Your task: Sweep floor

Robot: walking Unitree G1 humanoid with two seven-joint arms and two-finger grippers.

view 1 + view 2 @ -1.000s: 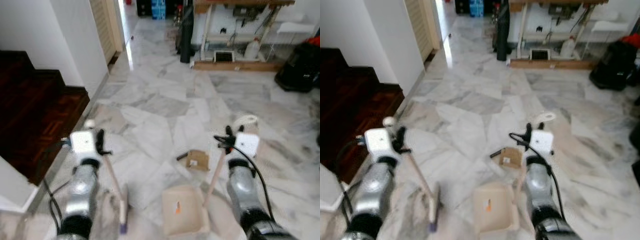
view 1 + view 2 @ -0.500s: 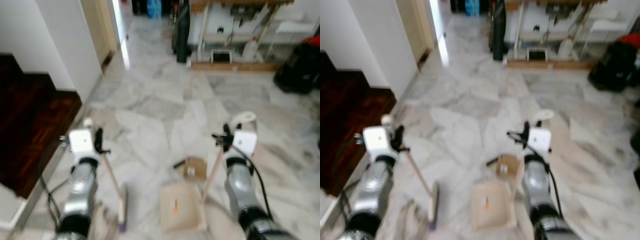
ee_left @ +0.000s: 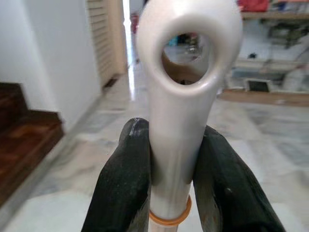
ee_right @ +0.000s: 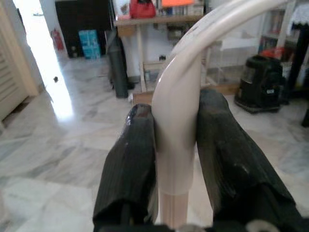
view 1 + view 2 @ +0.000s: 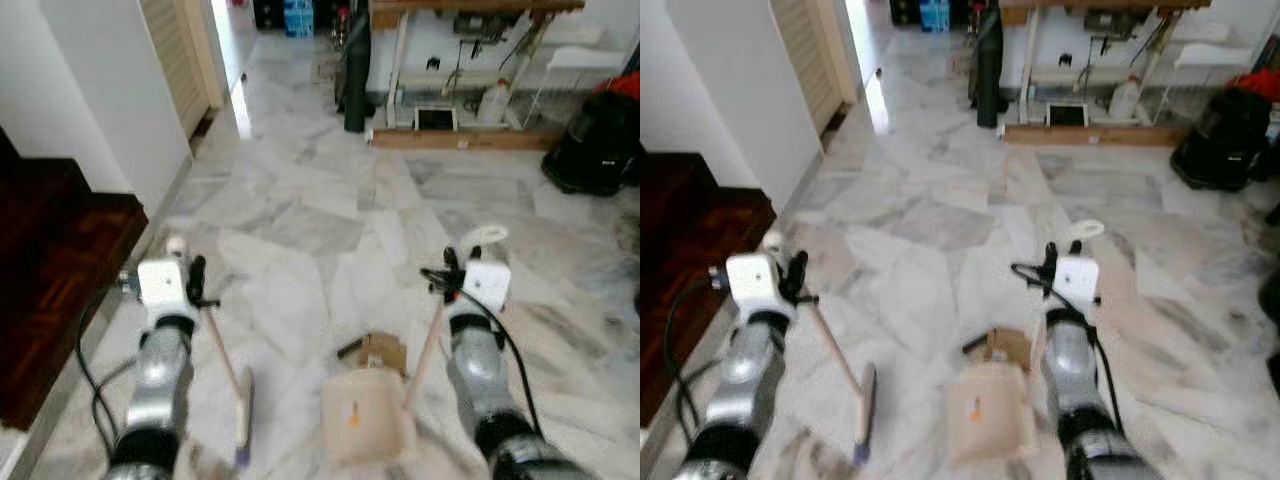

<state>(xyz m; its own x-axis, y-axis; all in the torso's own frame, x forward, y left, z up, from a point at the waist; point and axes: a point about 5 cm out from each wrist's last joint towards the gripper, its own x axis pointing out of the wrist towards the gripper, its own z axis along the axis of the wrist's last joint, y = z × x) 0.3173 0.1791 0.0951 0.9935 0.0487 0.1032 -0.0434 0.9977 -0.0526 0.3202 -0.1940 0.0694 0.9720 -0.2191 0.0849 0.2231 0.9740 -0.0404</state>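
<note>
My left gripper [image 5: 197,287] is shut on the pale handle of a small broom [image 5: 226,365]; its brush head [image 5: 242,425] rests on the marble floor at lower left. In the left wrist view the black fingers [image 3: 123,183] clamp the white looped handle end [image 3: 186,72]. My right gripper [image 5: 447,283] is shut on the dustpan handle [image 5: 428,340], and the beige dustpan [image 5: 365,432] lies flat on the floor between my arms. The right wrist view has the fingers [image 4: 130,159] pressed around the curved handle [image 4: 179,121]. A crumpled brown cardboard scrap [image 5: 378,352] lies at the dustpan's far edge.
A dark wooden step [image 5: 50,290] and a white wall corner [image 5: 110,90] stand at left. Ahead are a black bin [image 5: 356,70], a wooden shelf unit [image 5: 460,60] with a white jug [image 5: 492,100], and a black vacuum [image 5: 595,150] at right. Open marble floor [image 5: 330,210] lies ahead.
The camera has moved forward and turned slightly; the step slid left. The dustpan now sits right against the cardboard scrap. Both grippers keep their hold.
</note>
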